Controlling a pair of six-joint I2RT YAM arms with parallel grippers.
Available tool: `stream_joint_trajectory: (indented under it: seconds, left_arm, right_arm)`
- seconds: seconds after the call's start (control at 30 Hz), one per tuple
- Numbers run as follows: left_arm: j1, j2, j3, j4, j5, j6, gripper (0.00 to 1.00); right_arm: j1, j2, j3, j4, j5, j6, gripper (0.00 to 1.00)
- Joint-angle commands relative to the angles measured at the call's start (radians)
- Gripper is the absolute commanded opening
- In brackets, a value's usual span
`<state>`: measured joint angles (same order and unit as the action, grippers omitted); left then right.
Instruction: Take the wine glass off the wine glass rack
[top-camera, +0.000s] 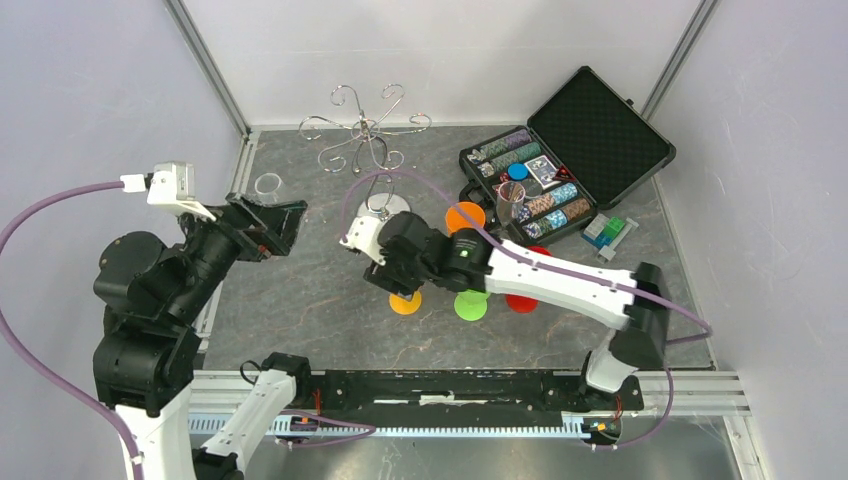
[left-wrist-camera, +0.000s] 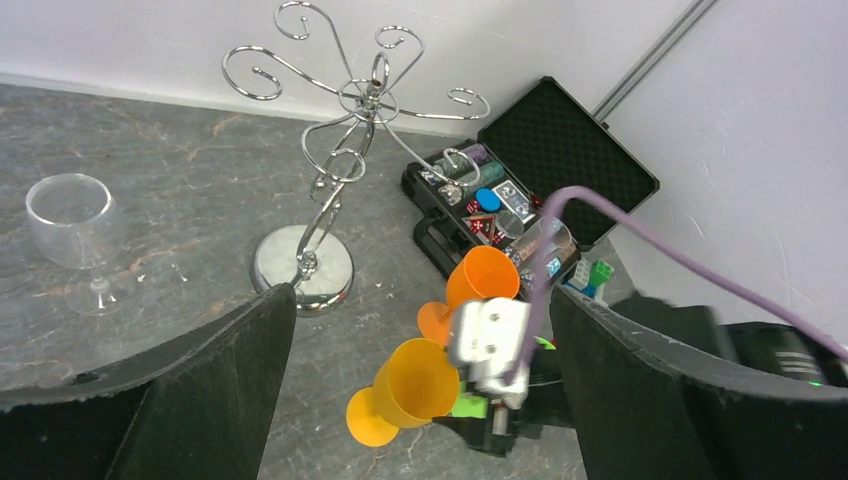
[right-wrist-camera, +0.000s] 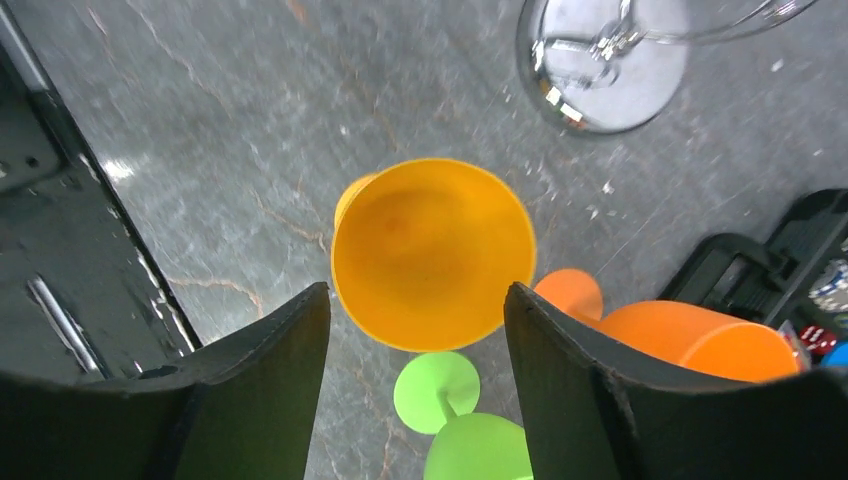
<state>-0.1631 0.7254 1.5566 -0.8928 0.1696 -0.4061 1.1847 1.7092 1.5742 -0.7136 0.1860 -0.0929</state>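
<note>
Right of the rack (top-camera: 366, 128), case (top-camera: 600, 135) of chips (top-camera: 560, 205)

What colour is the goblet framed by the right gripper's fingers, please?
Yellow-orange; the goblet shows best in the right wrist view.

There is one wire rack (top-camera: 365, 135) on the surface (top-camera: 300, 300). There are two clear glasses: a clear glass on the left (top-camera: 267, 185) and a clear glass by the case (top-camera: 508, 200). There are four colored glasses: a yellow glass (right-wrist-camera: 432, 250), an orange glass (top-camera: 465, 216), a green glass (top-camera: 470, 305) and a red glass (top-camera: 520, 303). There is one black case (top-camera: 600, 130).

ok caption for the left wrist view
Chrome rack bare, clear wine glass standing on the table to its left, outside the open left gripper
</note>
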Motion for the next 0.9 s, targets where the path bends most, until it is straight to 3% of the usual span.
stream_joint_trajectory:
  seconds: [0.0, 0.13, 0.4, 0.63, 0.7, 0.87]
  left_arm:
    - [0.004, -0.044, -0.024, -0.017, -0.052, -0.009, 1.0]
    - [0.004, -0.11, -0.12, -0.021, -0.064, -0.046, 1.0]
    - [0.003, -0.235, -0.208, -0.093, -0.202, -0.096, 1.0]
    - [0.005, -0.375, -0.277, -0.12, -0.237, -0.065, 1.0]
    - [0.006, -0.401, -0.282, -0.153, -0.279, -0.062, 1.0]
    - [0.015, -0.481, -0.281, -0.179, -0.373, -0.029, 1.0]
  right_arm:
    - [0.004, -0.178, -0.061, 0.153, 0.012, 0.016, 0.7]
    - [0.004, -0.408, -0.232, 0.273, 0.114, 0.034, 0.73]
    - [0.005, -0.875, -0.517, 0.372, 0.545, -0.014, 0.83]
    - [0.004, -1.162, -0.588, 0.363, 0.792, -0.021, 0.9]
    - [0.004, -1.222, -0.599, 0.356, 0.839, -0.032, 0.98]
    - [0.004, -1.308, -0.526, 0.267, 0.929, -0.064, 0.98]
